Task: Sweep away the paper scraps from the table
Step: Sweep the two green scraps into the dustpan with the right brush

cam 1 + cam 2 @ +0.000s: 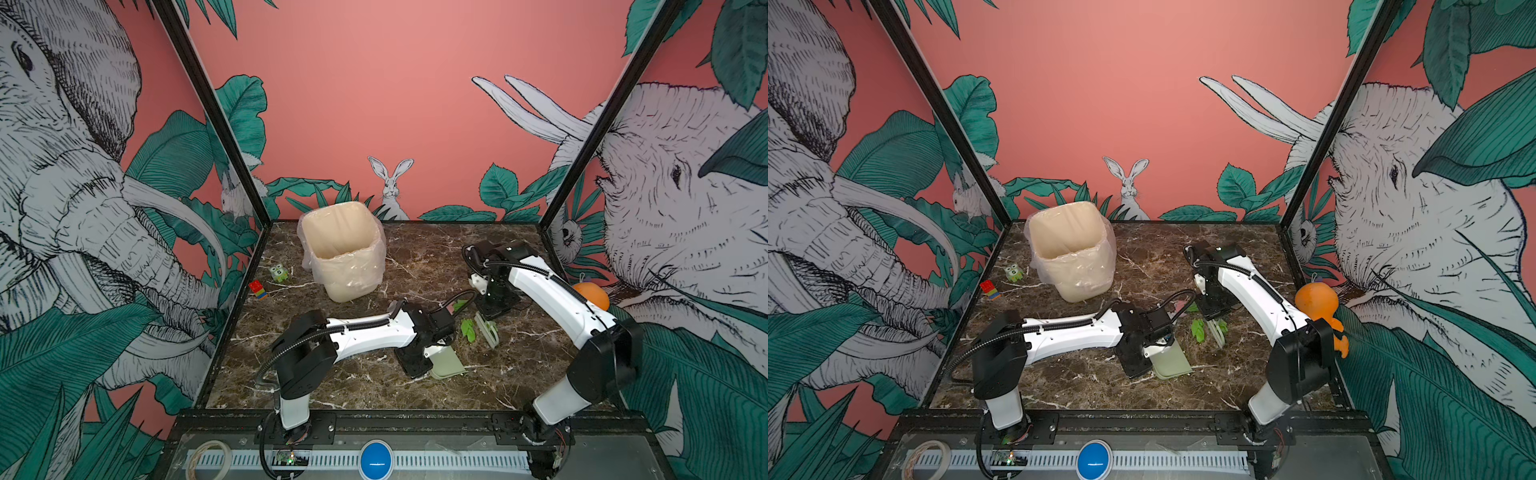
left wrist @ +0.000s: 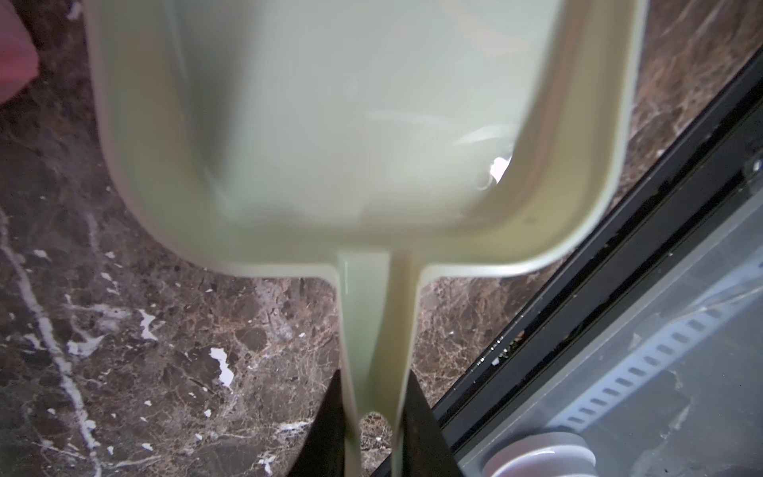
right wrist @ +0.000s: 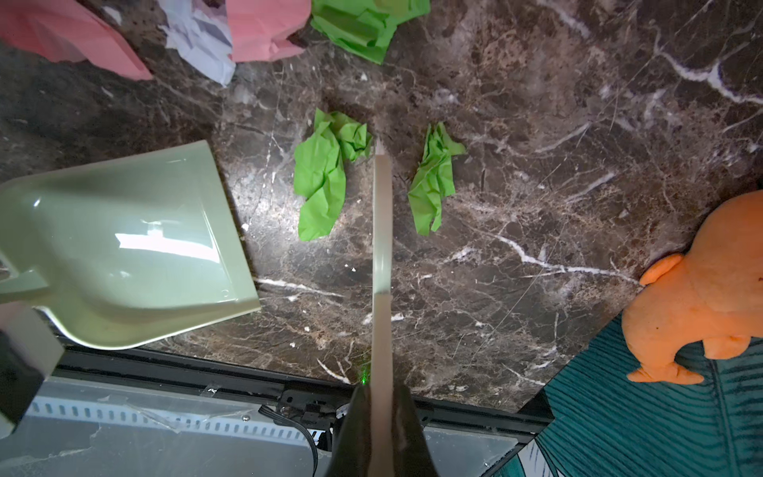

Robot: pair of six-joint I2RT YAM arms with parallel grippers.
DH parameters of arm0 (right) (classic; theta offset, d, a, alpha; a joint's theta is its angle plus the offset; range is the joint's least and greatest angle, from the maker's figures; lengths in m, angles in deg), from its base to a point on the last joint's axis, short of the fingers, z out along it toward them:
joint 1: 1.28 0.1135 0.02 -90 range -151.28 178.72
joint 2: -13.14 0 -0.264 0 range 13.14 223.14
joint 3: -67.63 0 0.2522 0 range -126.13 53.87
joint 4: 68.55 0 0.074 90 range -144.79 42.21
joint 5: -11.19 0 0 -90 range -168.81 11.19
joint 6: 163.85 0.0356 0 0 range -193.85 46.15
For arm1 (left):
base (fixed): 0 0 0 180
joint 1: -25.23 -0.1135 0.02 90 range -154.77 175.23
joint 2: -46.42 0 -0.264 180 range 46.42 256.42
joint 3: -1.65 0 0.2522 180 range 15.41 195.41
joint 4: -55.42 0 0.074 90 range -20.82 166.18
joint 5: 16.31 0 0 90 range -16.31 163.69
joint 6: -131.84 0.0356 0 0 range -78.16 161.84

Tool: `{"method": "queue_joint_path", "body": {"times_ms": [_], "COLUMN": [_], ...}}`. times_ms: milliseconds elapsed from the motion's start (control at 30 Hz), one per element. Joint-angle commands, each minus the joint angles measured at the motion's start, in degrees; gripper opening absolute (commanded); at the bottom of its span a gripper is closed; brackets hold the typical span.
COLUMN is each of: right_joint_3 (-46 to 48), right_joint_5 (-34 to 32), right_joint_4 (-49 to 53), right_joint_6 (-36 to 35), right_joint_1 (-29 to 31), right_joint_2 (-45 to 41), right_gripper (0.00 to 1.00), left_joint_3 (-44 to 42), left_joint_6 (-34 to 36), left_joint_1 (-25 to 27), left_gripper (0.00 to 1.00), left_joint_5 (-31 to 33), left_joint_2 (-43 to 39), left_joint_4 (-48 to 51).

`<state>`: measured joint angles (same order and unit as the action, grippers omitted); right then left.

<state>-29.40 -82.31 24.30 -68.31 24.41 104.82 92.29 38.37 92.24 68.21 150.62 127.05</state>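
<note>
At the dark marble table [image 3: 536, 206], we see the left fingers [image 2: 326, 433] clamped on the handle of a pale green dustpan [image 3: 124, 247], its open lip facing the paper scraps [image 3: 322, 186], while the right fingers [image 3: 353, 437] are pinched tight on a slim brush [image 3: 382, 227]. In the right wrist view the brush stands between two green scraps, one on the dustpan's side and one [image 3: 433, 177] on the other side. More pink, white and green scraps [image 3: 264, 29] lie bunched further off. We judge the risks plain: a stroke toward the dustpan would take only the nearer scrap and leave its twin; light crumpled paper may ride over the brush or skid past the lip; and the dustpan sits near the table's front edge, so a hard push could send scraps off it
</note>
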Motion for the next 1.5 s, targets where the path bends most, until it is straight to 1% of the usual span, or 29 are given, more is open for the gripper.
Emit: {"method": "queue_joint_path", "body": {"times_ms": [0,233,533,567,600,833,967,1133,1267,1467], "right_joint_3": [-1.9,-0.5,2.9,3.3,3.8,5.3,5.0,4.1,4.3,5.8], "right_joint_5": [0.3,0.2,1.8,2.1,2.3,4.4,2.8,0.4,2.7,7.2], "right_joint_4": [-0.7,-3.2,-4.4,-4.3,-4.3,-4.3,-4.5,-3.9,-5.8,-6.5], "right_joint_6": [-1.0,-1.7,-2.4,-2.2,-2.1,0.4,0.9,0.1,0.5,1.9], "right_joint_1": [0.3,0.3,0.9,1.1,1.5,5.6,5.9,5.5,5.7,8.6], "right_joint_2": [0.4,1.7,0.5,0.5,-1.4,-3.9,-4.8,-2.4,-1.7,-3.7], "right_gripper": [0.00,0.00,0.00,0.00,0.00,0.00,0.00,0.00,0.00,0.00], "left_joint_3": [1.3,2.7,3.9,4.1,4.2,4.2,4.0,4.1,4.1,3.2], "left_joint_6": [-0.8,-0.9,-1.0,-1.0,-1.1,-1.0,-1.1,-0.8,-0.9,-1.6], "left_joint_1": [-0.1,-0.3,-0.4,-0.4,-0.4,-0.4,-0.3,-0.4,-0.4,-0.3], "left_gripper": [0.00,0.00,0.00,0.00,0.00,0.00,0.00,0.00,0.00,0.00], "left_joint_5": [0.2,1.9,5.0,5.0,5.2,5.7,5.7,5.7,5.8,5.8], "left_joint_2": [0.0,1.2,2.6,2.7,2.8,2.4,2.1,1.9,1.7,1.0], "left_joint_4": [0.3,0.7,0.2,0.2,0.2,0.3,0.0,-0.2,-0.3,-0.9]}}
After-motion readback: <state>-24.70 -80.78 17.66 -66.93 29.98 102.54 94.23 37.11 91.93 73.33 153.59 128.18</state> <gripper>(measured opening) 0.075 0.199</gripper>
